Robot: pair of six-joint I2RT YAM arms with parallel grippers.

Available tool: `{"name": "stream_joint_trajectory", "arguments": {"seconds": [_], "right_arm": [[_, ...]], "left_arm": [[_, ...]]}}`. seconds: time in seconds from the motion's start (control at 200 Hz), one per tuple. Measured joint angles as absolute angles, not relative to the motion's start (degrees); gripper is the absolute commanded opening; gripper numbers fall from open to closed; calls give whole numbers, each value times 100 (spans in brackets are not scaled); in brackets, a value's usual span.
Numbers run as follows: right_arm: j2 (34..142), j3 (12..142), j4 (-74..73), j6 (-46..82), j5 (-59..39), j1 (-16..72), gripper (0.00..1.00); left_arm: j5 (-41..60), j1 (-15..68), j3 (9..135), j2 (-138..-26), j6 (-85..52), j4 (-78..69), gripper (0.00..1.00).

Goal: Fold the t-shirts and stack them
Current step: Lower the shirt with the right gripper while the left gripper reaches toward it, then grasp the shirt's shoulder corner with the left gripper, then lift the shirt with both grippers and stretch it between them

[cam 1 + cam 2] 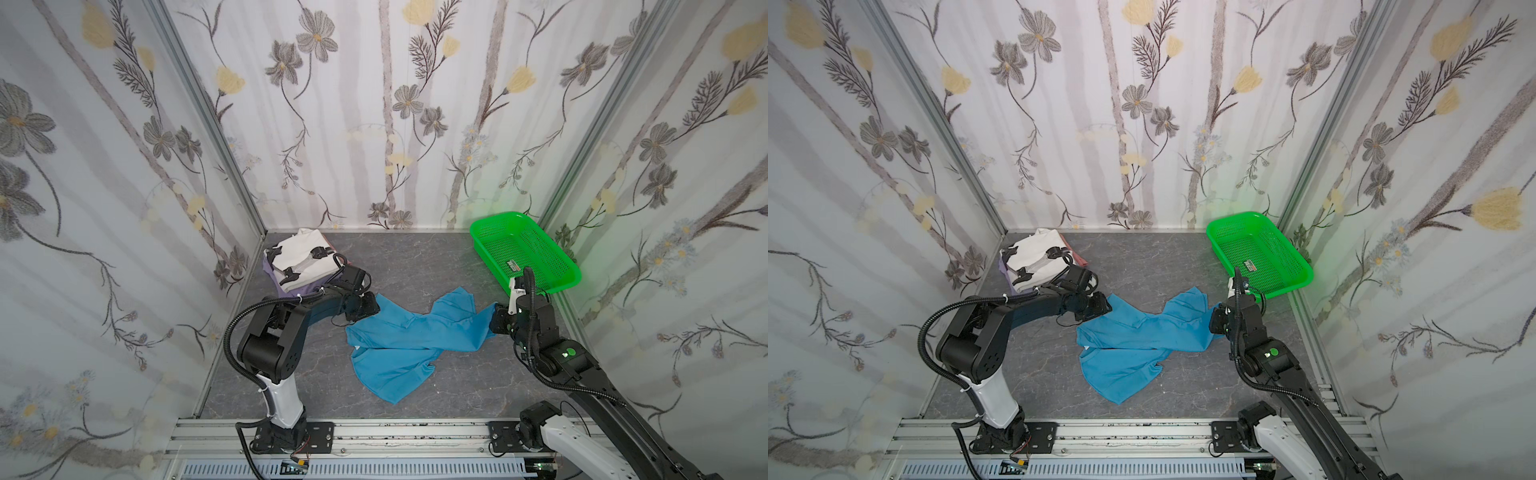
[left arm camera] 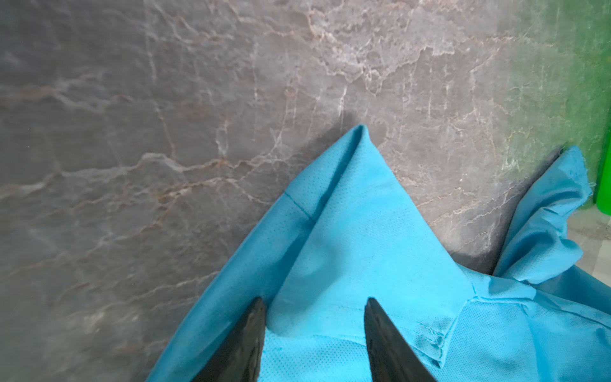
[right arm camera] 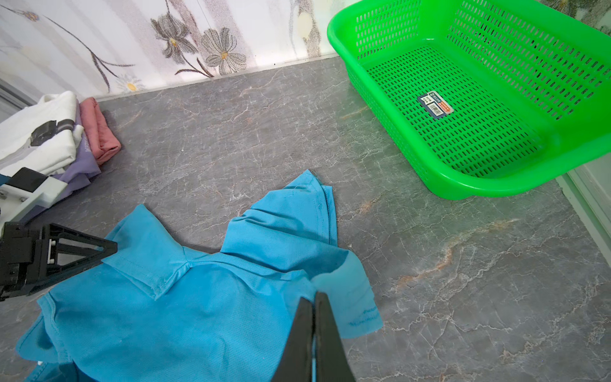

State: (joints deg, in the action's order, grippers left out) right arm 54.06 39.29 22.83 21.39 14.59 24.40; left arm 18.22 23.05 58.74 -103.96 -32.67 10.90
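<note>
A bright blue t-shirt (image 1: 399,340) (image 1: 1129,345) lies crumpled in the middle of the grey marble tabletop. My left gripper (image 1: 373,311) (image 2: 315,302) is open at the shirt's left sleeve, its two fingers set down either side of a raised fold of blue cloth (image 2: 357,231). My right gripper (image 1: 496,316) (image 3: 314,296) is shut on the blue t-shirt (image 3: 165,314) at its right edge, a sliver of cloth showing between the jaws. At the back left sits a pile of folded t-shirts: white with black-grey print (image 1: 299,257) on top, then lavender (image 3: 82,165) and pinkish-red (image 3: 99,132).
An empty green mesh basket (image 1: 494,218) (image 3: 496,188) stands at the back right, close behind my right arm. Flowered walls close in the back and both sides. An aluminium rail (image 1: 395,436) with both arm bases runs along the front edge.
</note>
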Motion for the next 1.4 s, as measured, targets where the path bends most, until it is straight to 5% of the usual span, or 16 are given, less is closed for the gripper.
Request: {"name": "stream_joint_trajectory", "arguments": {"seconds": [0.455, 0.824, 0.984, 1.259, 1.399], "right_arm": [[5555, 4051, 2311, 2117, 1459, 2427, 0], [5933, 4434, 2300, 1914, 1295, 2290, 0], [6945, 5339, 2036, 1533, 928, 1660, 0], [8029, 8287, 1715, 932, 384, 801, 0], [8051, 8901, 1662, 810, 32, 692, 0]], "left_arm": [[1820, 2305, 6005, -10403, -3253, 1151, 0], [1767, 2279, 6735, -9902, -3173, 1756, 0], [1798, 1964, 8584, -10136, -3159, 2362, 0], [1732, 1461, 14289, -10914, -2705, 3603, 0], [1702, 1190, 14805, -10589, -2683, 4115, 0]]}}
